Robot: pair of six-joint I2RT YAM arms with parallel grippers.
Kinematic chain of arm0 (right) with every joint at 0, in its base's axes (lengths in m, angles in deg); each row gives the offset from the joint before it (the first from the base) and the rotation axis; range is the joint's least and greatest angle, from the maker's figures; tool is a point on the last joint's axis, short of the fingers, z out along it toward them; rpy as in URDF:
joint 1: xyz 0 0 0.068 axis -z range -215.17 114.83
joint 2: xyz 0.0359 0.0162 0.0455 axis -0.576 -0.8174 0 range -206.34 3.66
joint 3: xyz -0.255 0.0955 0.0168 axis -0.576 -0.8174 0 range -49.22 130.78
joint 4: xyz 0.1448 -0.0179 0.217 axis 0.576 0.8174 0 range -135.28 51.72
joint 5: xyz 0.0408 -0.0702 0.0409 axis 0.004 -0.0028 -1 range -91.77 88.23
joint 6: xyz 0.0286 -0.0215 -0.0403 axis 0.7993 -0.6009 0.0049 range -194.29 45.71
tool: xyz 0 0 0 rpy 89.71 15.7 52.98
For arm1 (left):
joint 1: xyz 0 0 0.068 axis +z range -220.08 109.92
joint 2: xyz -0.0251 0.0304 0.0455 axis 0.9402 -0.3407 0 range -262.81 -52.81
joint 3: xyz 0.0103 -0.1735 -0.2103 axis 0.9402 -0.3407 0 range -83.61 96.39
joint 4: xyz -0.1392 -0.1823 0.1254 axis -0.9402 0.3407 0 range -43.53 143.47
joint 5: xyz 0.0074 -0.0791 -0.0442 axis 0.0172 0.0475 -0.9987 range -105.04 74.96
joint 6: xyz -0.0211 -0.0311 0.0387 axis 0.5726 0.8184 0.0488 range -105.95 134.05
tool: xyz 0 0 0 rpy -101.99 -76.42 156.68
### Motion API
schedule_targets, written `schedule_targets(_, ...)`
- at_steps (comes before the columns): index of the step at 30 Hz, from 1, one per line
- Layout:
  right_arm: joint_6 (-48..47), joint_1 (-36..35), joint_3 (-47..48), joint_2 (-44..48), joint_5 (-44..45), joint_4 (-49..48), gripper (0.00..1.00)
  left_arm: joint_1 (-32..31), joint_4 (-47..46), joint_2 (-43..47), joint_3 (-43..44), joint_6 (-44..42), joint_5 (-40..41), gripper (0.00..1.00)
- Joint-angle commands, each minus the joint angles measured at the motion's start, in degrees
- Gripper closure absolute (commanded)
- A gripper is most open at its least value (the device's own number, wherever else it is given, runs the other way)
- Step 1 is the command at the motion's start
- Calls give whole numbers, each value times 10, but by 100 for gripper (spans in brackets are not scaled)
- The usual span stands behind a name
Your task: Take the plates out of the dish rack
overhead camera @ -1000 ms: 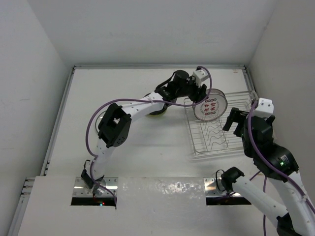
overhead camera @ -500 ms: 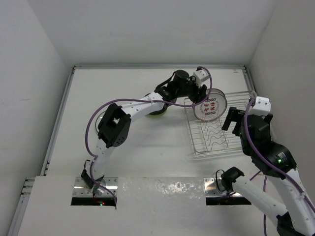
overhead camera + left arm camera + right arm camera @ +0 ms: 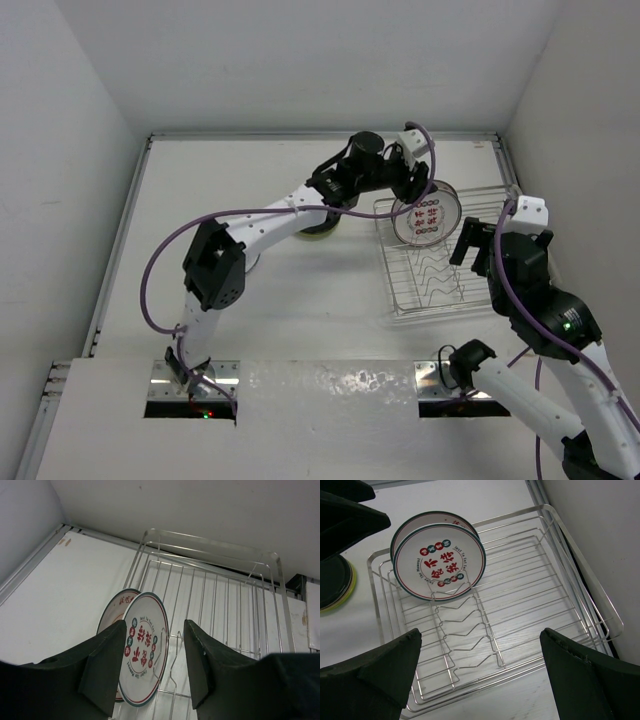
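Plates (image 3: 439, 562), two, stand upright in the dish rack (image 3: 530, 595) just ahead of the left gripper (image 3: 154, 667), its fingers partly open. The right gripper (image 3: 480, 637) hovers above the rack, spread wide.

Reaches left arm (image 3: 262, 222) from 7 o'clock base toward 1 o'clock, elbow bent at 9 o'clock, left gripper (image 3: 416, 197) nearly level, fingers parted. Keeps right arm (image 3: 548, 322) folded at 4 o'clock, right gripper (image 3: 469, 245) aimed toward 11 o'clock, fingers spread wide.
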Motion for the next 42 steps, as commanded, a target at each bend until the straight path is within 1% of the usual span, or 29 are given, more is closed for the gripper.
schedule_targets(1, -7, -2, 8, -5, 0, -13, 1, -6, -14, 0, 11, -5, -8, 53)
schedule_targets(5, -8, -2, 6, -3, -1, -10, 1, -6, -14, -48, 11, -5, -8, 53)
schedule_targets(6, -9, -2, 5, -3, 1, -9, 1, -6, -14, -65, 33, -18, 6, 55)
schedule_targets(9, -12, -2, 6, -1, 6, -9, 1, -6, -1, -88, 58, -21, 19, 55)
schedule_targets(10, -13, -2, 6, -2, 6, -8, 1, -6, 2, -92, 64, -21, 24, 52)
schedule_targets(11, -13, -2, 7, -2, 7, -9, 1, -6, 4, -101, 67, -20, 26, 46)
schedule_targets(12, -15, -2, 6, -2, 8, -8, 1, -6, 7, -104, 73, -19, 28, 32)
schedule_targets(14, -16, -2, 5, -3, 9, -9, 1, -6, 7, -109, 73, -18, 25, 33)
schedule_targets(15, -17, -3, 4, -3, 10, -10, 1, -6, 5, -110, 71, -18, 22, 56)
schedule_targets(16, -17, -2, 4, -4, 11, -10, 1, -6, 4, -110, 71, -17, 19, 69)
schedule_targets(17, -17, -2, 3, -4, 11, -11, 1, -6, 1, -107, 67, -16, 19, 92)
schedule_targets(18, -18, -2, 2, -5, 12, -12, 1, -6, -3, -104, 62, -15, 20, 95)
schedule_targets(19, -17, -2, 0, -5, 12, -12, 1, -6, -6, -97, 58, -14, 18, 95)
schedule_targets(20, -18, -2, -1, -6, 12, -14, 1, -6, -13, -94, 52, -14, 18, 92)
schedule_targets(22, -17, -2, 0, -8, 11, -15, 1, -6, -15, -89, 48, -15, 15, 82)
schedule_targets(23, -17, -2, 0, -8, 11, -15, 1, -6, -18, -86, 46, -16, 15, 75)
schedule_targets(25, -17, -2, 0, -8, 9, -15, 1, -6, -18, -84, 45, -17, 16, 66)
schedule_targets(28, -17, -2, -1, -8, 8, -15, 1, -6, -18, -87, 48, -21, 16, 77)
schedule_targets(30, -16, -2, -1, -7, 8, -13, 1, -6, -13, -91, 52, -22, 15, 78)
schedule_targets(31, -16, -2, -1, -6, 9, -14, 1, -6, -9, -96, 57, -22, 15, 73)
schedule_targets(33, -16, -2, -1, -4, 8, -13, 1, -6, -9, -100, 57, -23, 15, 68)
schedule_targets(38, -17, -3, 0, -4, 5, -13, 1, -6, -4, -115, 64, -27, 26, 67)
schedule_targets(39, -17, -2, -1, -3, 5, -13, 1, -6, -2, -121, 66, -28, 29, 64)
schedule_targets(42, -17, -3, -2, -2, 4, -14, 1, -6, 2, -132, 71, -29, 29, 64)
